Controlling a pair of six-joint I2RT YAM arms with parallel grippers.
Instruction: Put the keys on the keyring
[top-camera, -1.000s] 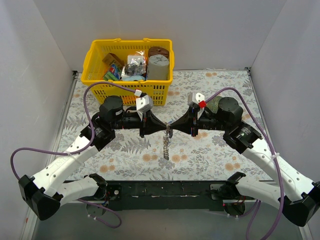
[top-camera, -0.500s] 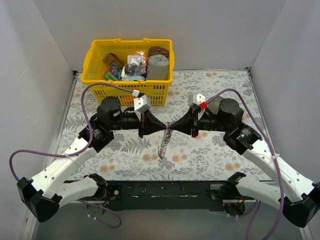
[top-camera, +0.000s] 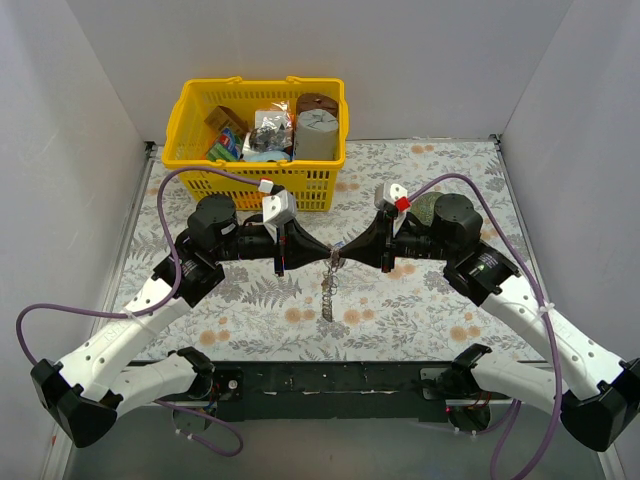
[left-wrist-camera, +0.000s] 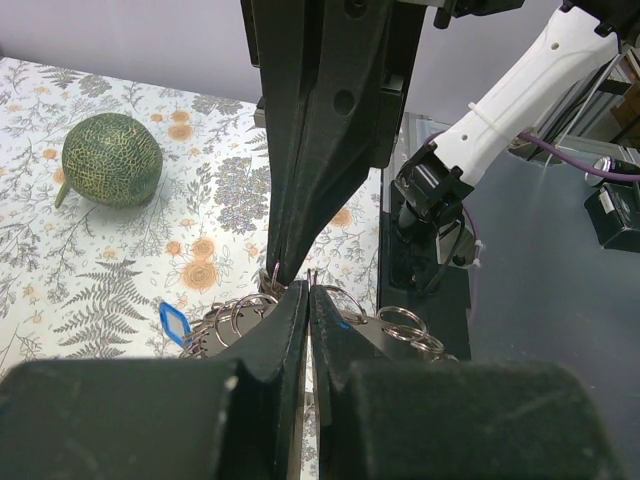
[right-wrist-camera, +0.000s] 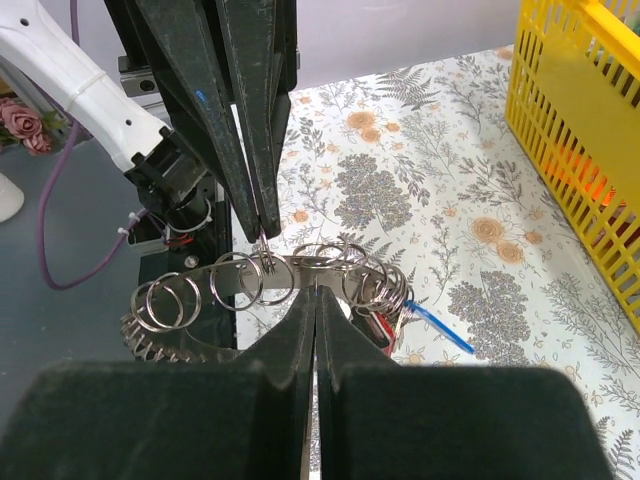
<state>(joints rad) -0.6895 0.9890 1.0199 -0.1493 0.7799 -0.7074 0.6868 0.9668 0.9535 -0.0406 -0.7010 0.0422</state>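
The keyring (top-camera: 328, 290), a flat silver-grey plate with a toothed rim (right-wrist-camera: 150, 340) and several small split rings, hangs between my two grippers over the middle of the table. My left gripper (top-camera: 324, 259) is shut on it, its tips pinched on a small ring (left-wrist-camera: 311, 285). Facing it tip to tip, my right gripper (top-camera: 343, 255) is shut on the plate's edge (right-wrist-camera: 316, 290). A blue-headed key (left-wrist-camera: 173, 322) and a red-headed key (right-wrist-camera: 385, 322) dangle from the rings. The same blue head (right-wrist-camera: 437, 320) shows beside the red one.
A yellow basket (top-camera: 190, 105) full of assorted items stands at the back, just behind the left arm. A round green melon (left-wrist-camera: 110, 160) lies on the floral cloth (top-camera: 400, 310) behind the right wrist. White walls close in on both sides.
The hanging keyring swung left, then settled back under the grippers. Both arms shifted slightly, staying tip to tip and shut.
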